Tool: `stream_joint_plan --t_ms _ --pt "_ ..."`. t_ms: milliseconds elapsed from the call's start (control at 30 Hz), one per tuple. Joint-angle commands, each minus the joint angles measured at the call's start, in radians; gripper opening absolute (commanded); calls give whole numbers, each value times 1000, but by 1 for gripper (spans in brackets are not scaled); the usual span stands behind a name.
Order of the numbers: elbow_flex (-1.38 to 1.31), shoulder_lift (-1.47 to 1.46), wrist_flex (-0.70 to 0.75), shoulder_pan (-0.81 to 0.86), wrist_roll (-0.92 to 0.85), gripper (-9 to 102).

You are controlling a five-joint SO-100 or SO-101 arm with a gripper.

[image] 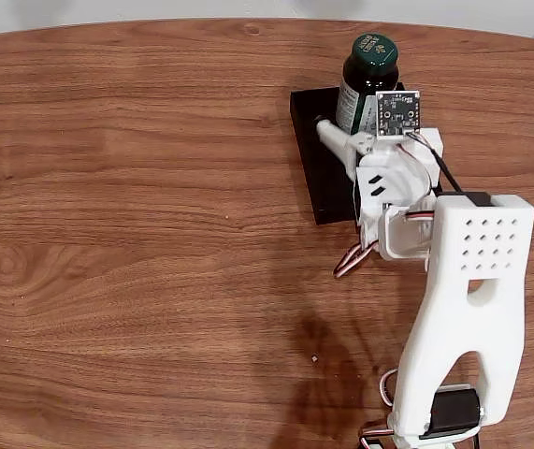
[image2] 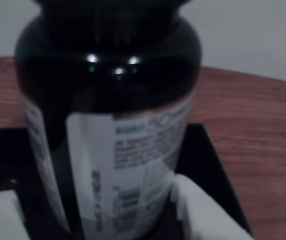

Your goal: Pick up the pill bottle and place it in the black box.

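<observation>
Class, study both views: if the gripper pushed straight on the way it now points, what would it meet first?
The pill bottle. It already stands upright between the jaws of the gripper, over the black box, so it would be pushed first; actual contact is hard to judge.

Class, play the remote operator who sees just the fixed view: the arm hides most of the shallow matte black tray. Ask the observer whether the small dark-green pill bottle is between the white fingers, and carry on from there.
Operator: Is the small dark-green pill bottle between the fingers?
Observer: Yes. In the wrist view a white finger stands on each side of its white-and-green printed label.
Operator: Is the shallow matte black tray under it?
Observer: The wrist view shows black tray wall on both sides behind the bottle, with wooden table beyond.
Operator: Does the bottle rest on the tray floor?
Observer: Cannot tell; its base lies below the wrist view's lower edge.
</observation>
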Motion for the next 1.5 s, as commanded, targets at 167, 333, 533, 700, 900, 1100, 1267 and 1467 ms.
stream_joint_plan --t_ms 167,333,533,700,900,1100,1267,1467 --pt "104 337 3 26 -32 46" --pt "207 578 156 67 -15 46" --pt "382 971 465 78 -9 41" --pt "600 1331 695 29 -14 32" --pt "874 1736 950 14 -14 23" --pt "973 1967 1212 63 -26 20" --pt "999 2049 1414 66 -46 18" --pt "1000 2175 1862 52 -25 10"
